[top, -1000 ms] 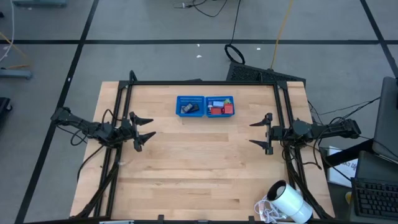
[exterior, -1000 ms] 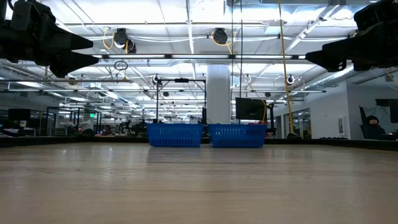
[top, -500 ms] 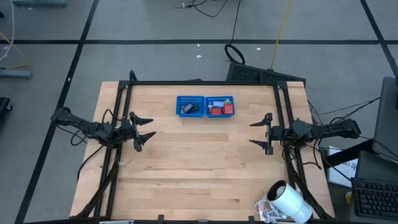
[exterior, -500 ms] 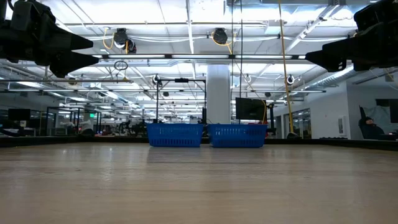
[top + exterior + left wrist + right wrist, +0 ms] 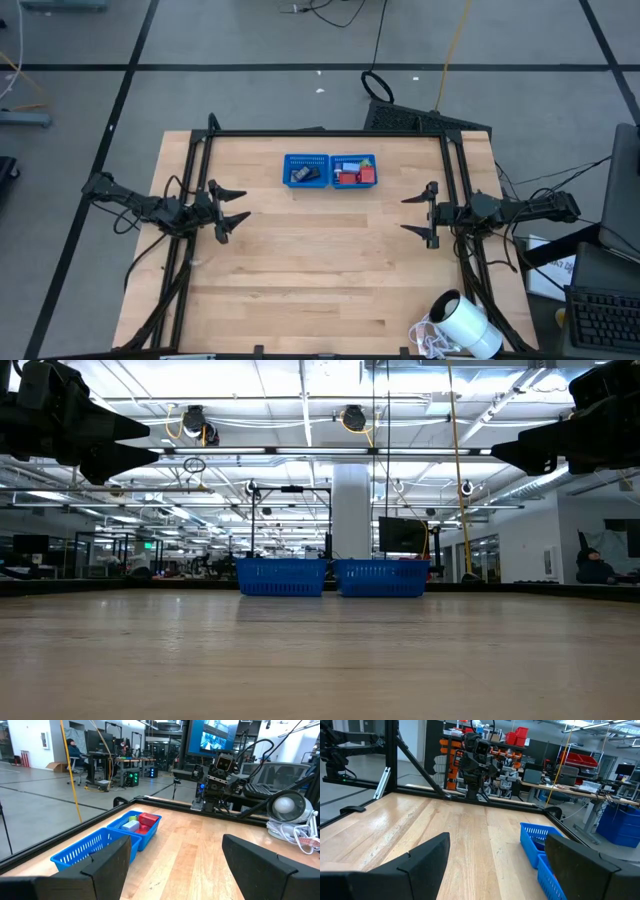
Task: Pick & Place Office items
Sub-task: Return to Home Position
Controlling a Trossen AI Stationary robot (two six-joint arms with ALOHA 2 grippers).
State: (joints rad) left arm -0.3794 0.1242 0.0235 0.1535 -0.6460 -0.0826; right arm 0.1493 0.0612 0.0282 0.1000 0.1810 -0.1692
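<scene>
Above the scene, we look straight down on the whole table (image 5: 320, 270), seen from far off. At table-top height, we look level across the boards to the blue tray (image 5: 285, 577) at the far edge, with the room behind it. From the left wrist, we look low over the wood past the left gripper (image 5: 176, 839) toward the right arm (image 5: 218, 780). The right wrist looks past the right gripper (image 5: 497, 837) toward the left arm (image 5: 476, 755). All four views share the tray.
</scene>
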